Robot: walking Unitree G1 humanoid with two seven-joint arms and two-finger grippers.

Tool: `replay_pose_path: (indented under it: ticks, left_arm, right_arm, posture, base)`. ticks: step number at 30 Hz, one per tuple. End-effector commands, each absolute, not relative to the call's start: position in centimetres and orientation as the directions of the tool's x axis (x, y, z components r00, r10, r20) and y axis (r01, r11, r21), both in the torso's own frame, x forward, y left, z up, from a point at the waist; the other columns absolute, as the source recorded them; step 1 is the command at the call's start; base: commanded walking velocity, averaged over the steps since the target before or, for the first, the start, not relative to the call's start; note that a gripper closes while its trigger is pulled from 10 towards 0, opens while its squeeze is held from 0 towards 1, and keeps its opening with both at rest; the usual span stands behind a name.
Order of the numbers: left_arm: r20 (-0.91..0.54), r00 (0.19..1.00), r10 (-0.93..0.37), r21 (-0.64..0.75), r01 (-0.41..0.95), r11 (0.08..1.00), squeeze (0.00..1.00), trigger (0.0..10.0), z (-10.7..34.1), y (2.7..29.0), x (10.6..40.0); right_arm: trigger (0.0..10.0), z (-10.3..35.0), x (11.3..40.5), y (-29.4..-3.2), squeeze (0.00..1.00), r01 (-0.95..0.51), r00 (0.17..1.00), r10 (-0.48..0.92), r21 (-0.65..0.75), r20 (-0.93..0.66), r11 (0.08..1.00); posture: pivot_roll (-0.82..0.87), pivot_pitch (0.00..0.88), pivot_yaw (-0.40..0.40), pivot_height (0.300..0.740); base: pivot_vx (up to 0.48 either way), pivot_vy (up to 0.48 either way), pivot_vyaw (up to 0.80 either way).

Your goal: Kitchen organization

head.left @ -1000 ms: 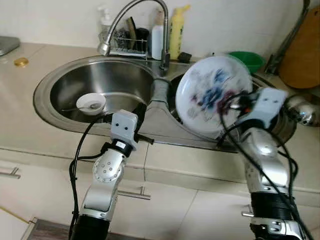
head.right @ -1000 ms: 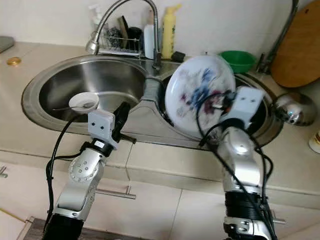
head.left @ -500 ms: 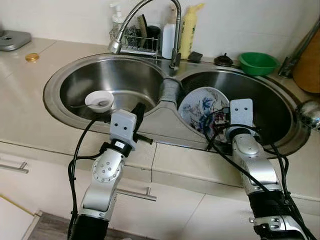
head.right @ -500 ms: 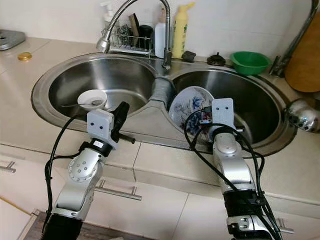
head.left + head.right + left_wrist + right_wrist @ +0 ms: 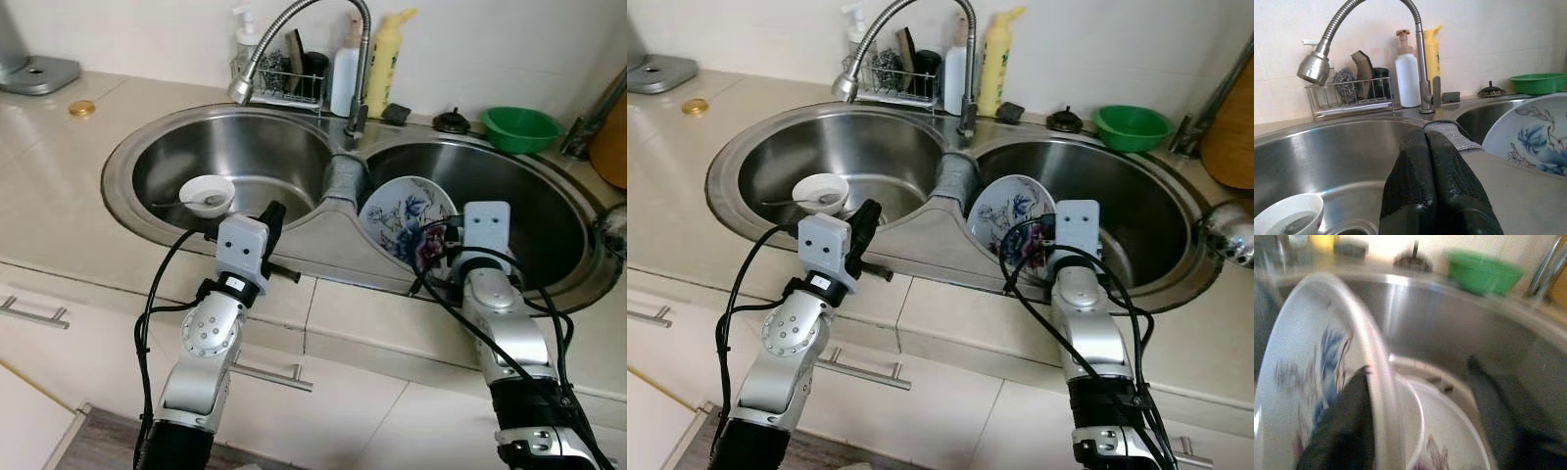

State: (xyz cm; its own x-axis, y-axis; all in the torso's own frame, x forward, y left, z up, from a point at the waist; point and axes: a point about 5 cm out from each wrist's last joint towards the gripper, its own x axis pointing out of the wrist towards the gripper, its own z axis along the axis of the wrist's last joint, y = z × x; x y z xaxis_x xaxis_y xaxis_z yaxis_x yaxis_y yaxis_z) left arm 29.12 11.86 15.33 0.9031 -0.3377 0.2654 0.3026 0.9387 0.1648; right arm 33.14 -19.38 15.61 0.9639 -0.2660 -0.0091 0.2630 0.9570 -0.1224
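Note:
A white plate with blue flowers (image 5: pixel 404 217) stands on edge in the right basin of the steel double sink (image 5: pixel 118 166), leaning on the divider. My right gripper (image 5: pixel 1419 368) is open around the plate's rim (image 5: pixel 1378 382), one finger on the painted face, the other well apart. Another patterned dish (image 5: pixel 1449 450) lies beneath it in the basin. My left gripper (image 5: pixel 274 217) is shut and empty, hovering over the front rim of the left basin. A small white bowl (image 5: pixel 208 194) with a spoon in it sits in that left basin.
A curved faucet (image 5: pixel 294 24) arches over the sink. Behind it stand a wire rack (image 5: pixel 284 83) with scrubbers, a white bottle and a yellow bottle (image 5: pixel 384 54). A green bowl (image 5: pixel 519 127) sits on the back right counter, and a grey cloth (image 5: pixel 343 181) lies over the divider.
The right arm brought the plate down from in front of the camera into the right basin. The camera has shifted. The left arm holds the same pose.

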Motion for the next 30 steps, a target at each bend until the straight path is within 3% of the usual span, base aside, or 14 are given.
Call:
replay_pose_path:
  ticks: [1,9,12,16,20,26,27,28,29,30]
  left_arm:
    - [0.252,0.902,-0.350,0.160,0.318,0.934,0.00,10.0,15.2,11.6,29.1]
    - [0.248,0.901,-0.356,0.167,0.323,0.932,0.00,10.0,15.1,11.5,29.0]
    - [0.242,0.901,-0.360,0.170,0.326,0.930,0.00,10.0,15.0,11.5,29.0]
    - [0.239,0.901,-0.361,0.172,0.326,0.929,0.00,10.0,15.0,11.4,29.0]
    - [0.238,0.904,-0.355,0.172,0.320,0.932,0.00,10.0,15.0,11.6,29.1]
    - [0.229,0.910,-0.345,0.156,0.316,0.936,0.00,10.0,15.0,11.7,29.1]
    - [0.230,0.910,-0.344,0.154,0.315,0.937,0.00,10.0,15.0,11.7,29.1]
    - [0.231,0.911,-0.343,0.153,0.314,0.937,0.00,10.0,15.1,11.8,29.1]
    - [0.234,0.910,-0.342,0.153,0.313,0.937,0.00,10.0,15.1,11.8,29.1]
    - [0.234,0.910,-0.342,0.153,0.313,0.937,0.00,10.0,15.1,11.8,29.2]
  right_arm:
    - [10.0,17.3,32.9,-20.0,1.00,0.309,0.950,-0.302,-0.103,0.082,0.945]
    - [10.0,17.2,32.6,-20.8,1.00,0.340,0.940,-0.334,-0.123,0.065,0.933]
    - [10.0,16.0,32.8,-20.7,1.00,0.250,0.964,-0.263,-0.196,-0.042,0.948]
    - [10.0,15.2,32.9,-20.8,1.00,0.206,0.968,-0.224,-0.155,-0.109,0.966]
    - [10.0,16.0,33.0,-21.2,1.00,0.213,0.971,-0.225,-0.128,-0.084,0.969]
    - [10.0,19.8,32.2,-21.3,1.00,0.307,0.939,-0.308,0.032,0.151,0.951]
    - [10.0,20.2,32.0,-21.2,0.74,0.305,0.934,-0.306,0.034,0.186,0.952]
    - [10.0,20.5,31.8,-21.0,0.74,0.301,0.930,-0.302,0.037,0.208,0.953]
    - [10.0,20.7,31.6,-20.8,0.00,0.294,0.927,-0.294,0.035,0.232,0.955]
    - [10.0,20.8,31.5,-20.6,0.00,0.286,0.927,-0.286,0.037,0.241,0.958]
  posture:
    - [0.14,0.000,-0.048,0.740]
    - [0.14,0.000,-0.047,0.740]
    - [0.13,0.000,-0.045,0.740]
    - [0.13,0.000,-0.047,0.740]
    - [0.14,0.000,-0.049,0.740]
    - [0.14,0.000,-0.051,0.740]
    - [0.14,0.000,-0.050,0.740]
    - [0.14,0.000,-0.050,0.740]
    - [0.14,0.000,-0.050,0.740]
    - [0.13,0.000,-0.048,0.740]
  base:
    - [0.000,0.000,0.00]
    - [0.000,0.000,0.00]
    - [0.000,0.000,0.00]
    - [0.000,0.000,0.00]
    - [0.000,0.000,0.00]
    - [0.000,0.000,0.00]
    - [0.000,0.000,0.00]
    - [0.000,0.000,0.00]
    - [0.000,0.274,0.00]
    - [0.000,0.371,0.00]
